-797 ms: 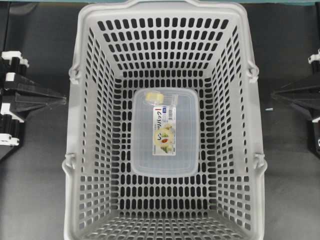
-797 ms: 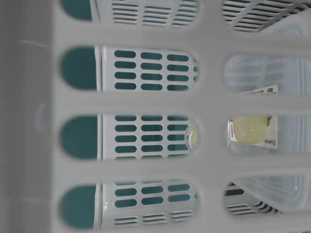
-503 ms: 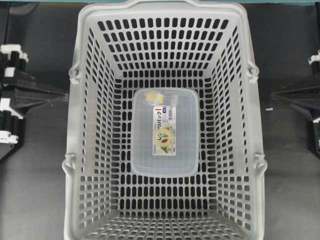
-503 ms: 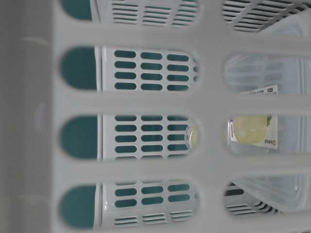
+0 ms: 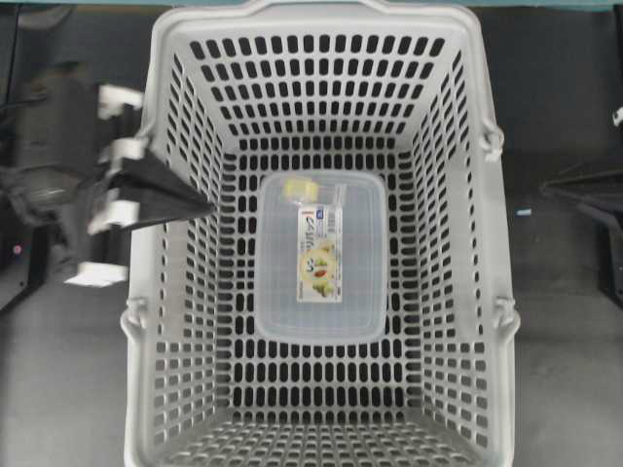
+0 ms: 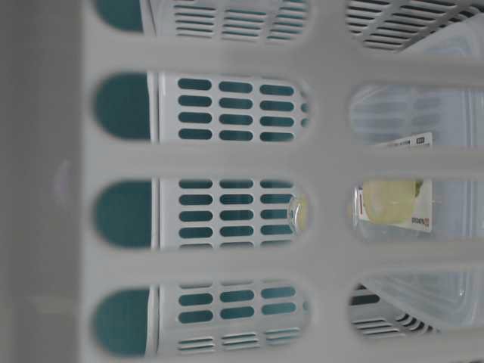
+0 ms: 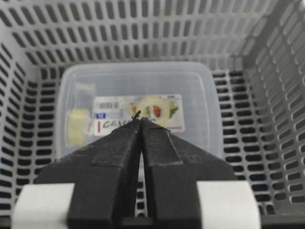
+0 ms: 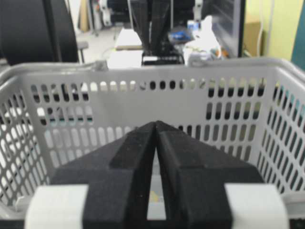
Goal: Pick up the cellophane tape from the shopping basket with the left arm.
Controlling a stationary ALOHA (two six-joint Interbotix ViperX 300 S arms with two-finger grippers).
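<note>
Left gripper (image 5: 200, 206), jaws pressed together and empty, is reaching over the shopping basket (image 5: 146, 292) left rim. Cellophane tape (image 5: 302, 189) is lying on the clear box (image 5: 321, 292), apparently at its far-left corner. Right gripper (image 8: 156, 125) is sitting closed outside the right wall.

L arm (image 5: 58, 165): black, blurred, w/ white clips; L gripper (image 7: 140, 125) has 2 matte black wedge fingers, white blocks at base. R gripper (image 8: 156, 128): same black wedges, white blocks.

Through the shopping basket (image 6: 227, 159) wall slots, the cellophane tape (image 6: 389, 200) shows.
</note>
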